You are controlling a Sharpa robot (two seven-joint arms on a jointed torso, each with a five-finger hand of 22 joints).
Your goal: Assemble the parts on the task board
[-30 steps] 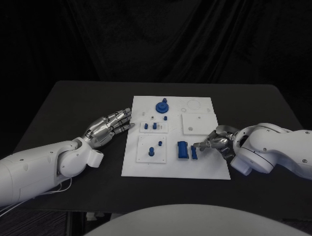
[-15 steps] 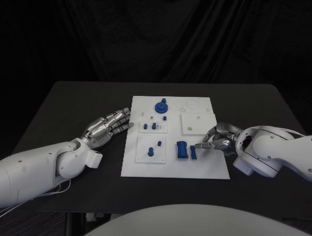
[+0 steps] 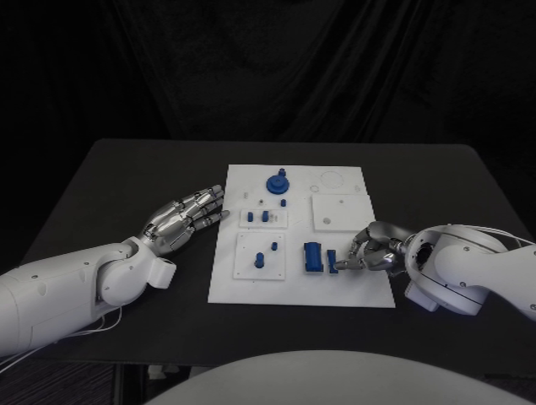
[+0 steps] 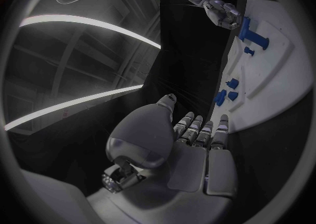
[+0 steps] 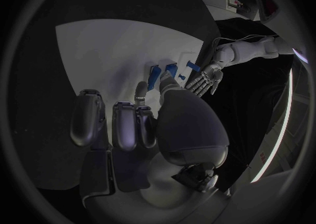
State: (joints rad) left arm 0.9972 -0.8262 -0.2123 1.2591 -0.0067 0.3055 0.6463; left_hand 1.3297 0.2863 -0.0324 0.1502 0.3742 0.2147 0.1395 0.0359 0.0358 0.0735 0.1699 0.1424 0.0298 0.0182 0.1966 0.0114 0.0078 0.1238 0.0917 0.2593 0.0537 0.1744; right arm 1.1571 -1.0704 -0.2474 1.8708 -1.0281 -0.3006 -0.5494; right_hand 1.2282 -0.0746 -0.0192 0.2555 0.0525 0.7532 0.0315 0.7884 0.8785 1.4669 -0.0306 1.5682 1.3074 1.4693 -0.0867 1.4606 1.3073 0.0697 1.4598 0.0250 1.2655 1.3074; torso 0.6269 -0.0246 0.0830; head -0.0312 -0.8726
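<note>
1. right hand [image 3: 372,250]: fingers are curled in at the right edge of the task board [image 3: 295,291], tips touching the small blue part [image 3: 333,260] next to the taller blue block [image 3: 311,256]. Can't tell if it's actually pinching the part or just nudging it
2. change: a second ago that hand sat a bit further up the board with the fingers tighter, now it's slid toward the near side and loosened slightly by the part. I'd say it's lining up a grasp, or pushing the piece into its seat
3. left hand [image 3: 185,215]: fingers apart and flat, holding nothing, hovering above the worktop [image 3: 121,177] just left of the board. Hasn't budged
4. rest of the board: a round blue part [image 3: 276,182] stands near its far edge, small blue pegs [image 3: 259,217] mid-left, another piece [image 3: 262,257] on the near-left plate
</note>
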